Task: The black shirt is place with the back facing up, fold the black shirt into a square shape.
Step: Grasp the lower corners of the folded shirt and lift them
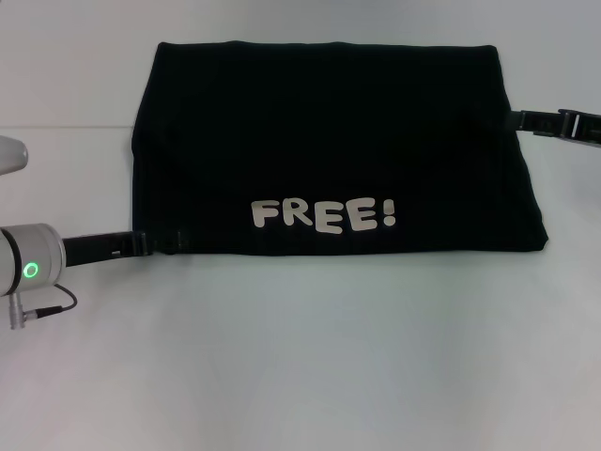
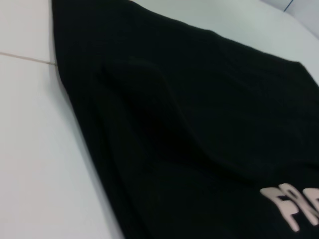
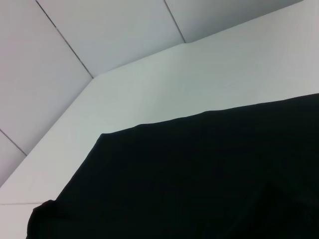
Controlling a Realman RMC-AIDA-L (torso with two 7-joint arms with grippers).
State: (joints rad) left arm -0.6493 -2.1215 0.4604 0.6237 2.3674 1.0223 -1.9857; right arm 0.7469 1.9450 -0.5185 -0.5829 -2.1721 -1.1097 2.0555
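Black shirt point(image 1: 329, 150) flat on white desk point(image 1: 310, 366), folded into broad rectangle, pale "FREE!" lettering point(image 1: 325, 215) near its front edge. Left end effector point(image 1: 160, 242) low at shirt's front-left corner, touching hem – grip state cannot tell. Right end effector point(image 1: 526, 120) beside shirt's far-right edge – grip state cannot tell. Left wrist view: shirt fabric point(image 2: 199, 124) close, slight ridge across it.
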